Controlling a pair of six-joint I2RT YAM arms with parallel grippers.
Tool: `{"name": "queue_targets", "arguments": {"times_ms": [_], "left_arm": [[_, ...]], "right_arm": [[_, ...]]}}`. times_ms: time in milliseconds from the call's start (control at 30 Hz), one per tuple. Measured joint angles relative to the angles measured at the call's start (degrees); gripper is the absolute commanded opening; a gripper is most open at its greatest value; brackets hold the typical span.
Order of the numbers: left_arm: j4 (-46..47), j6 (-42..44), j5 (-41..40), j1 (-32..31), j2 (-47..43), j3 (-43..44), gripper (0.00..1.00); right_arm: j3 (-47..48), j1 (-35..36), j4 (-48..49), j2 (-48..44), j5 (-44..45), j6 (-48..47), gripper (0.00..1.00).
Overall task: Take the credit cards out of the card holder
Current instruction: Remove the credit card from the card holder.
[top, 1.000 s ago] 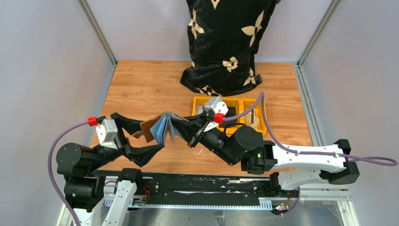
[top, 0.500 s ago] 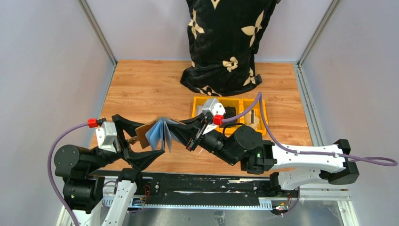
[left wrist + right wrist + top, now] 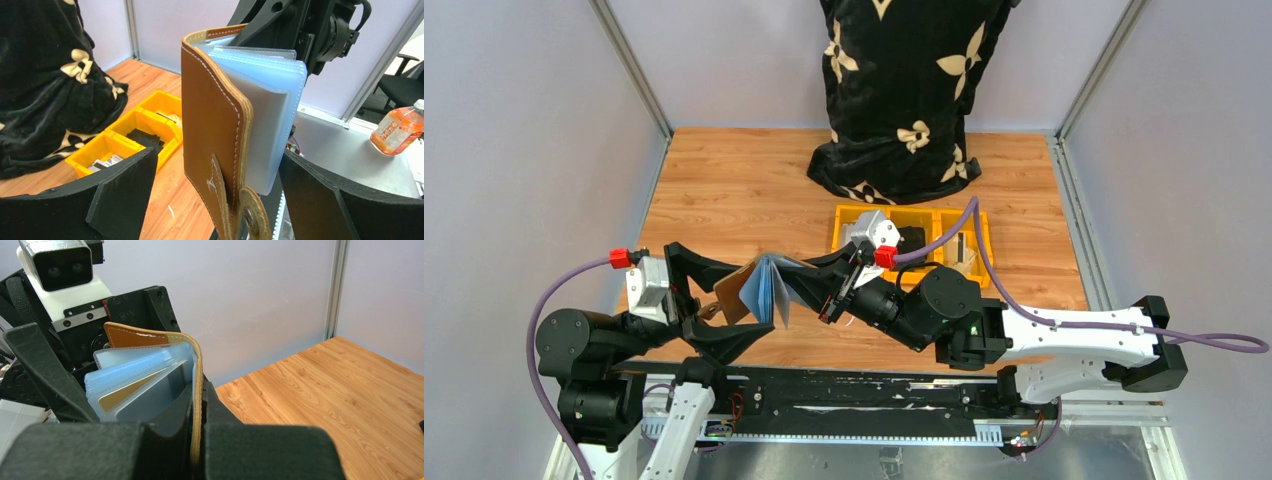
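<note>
The card holder [image 3: 757, 285] is a brown leather fold with pale blue plastic sleeves, and it hangs in the air above the table's near edge. My right gripper [image 3: 812, 277] is shut on one leather cover [image 3: 198, 390], pinching it edge-on between the pads. My left gripper [image 3: 746, 296] is open, with a finger [image 3: 125, 185] on each side of the other cover [image 3: 212, 115] and the sleeves, touching neither. A tan credit card [image 3: 118, 396] shows inside one sleeve in the right wrist view. Any other cards are hidden by the sleeves.
Three yellow bins [image 3: 944, 232] holding small dark and pale items stand behind the right arm, also seen as yellow bins [image 3: 145, 130] in the left wrist view. A black cloth with cream flowers [image 3: 904, 90] sits at the back. An orange bottle [image 3: 397, 132] lies beyond the table edge.
The right gripper has carried the card holder slightly left, deeper between the left fingers. The sleeves fan out less. The left jaws have widened a touch.
</note>
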Motion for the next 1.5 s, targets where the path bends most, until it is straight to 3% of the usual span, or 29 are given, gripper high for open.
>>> {"name": "queue_targets", "arguments": {"times_ms": [733, 1167, 1500], "left_arm": [[4.1, -4.4, 0.7, 0.0, 0.7, 0.0, 0.95], [17.4, -19.7, 2.6, 0.0, 0.7, -5.7, 0.96], [17.0, -19.5, 2.9, 0.0, 0.7, -5.2, 0.94]], "right_arm": [[-2.3, 0.0, 0.0, -3.2, -1.0, 0.0, 0.00], [-0.5, -0.3, -0.5, -0.5, -4.3, 0.0, 0.00], [-0.5, -0.3, -1.2, -0.5, -5.4, 0.0, 0.00]]}}
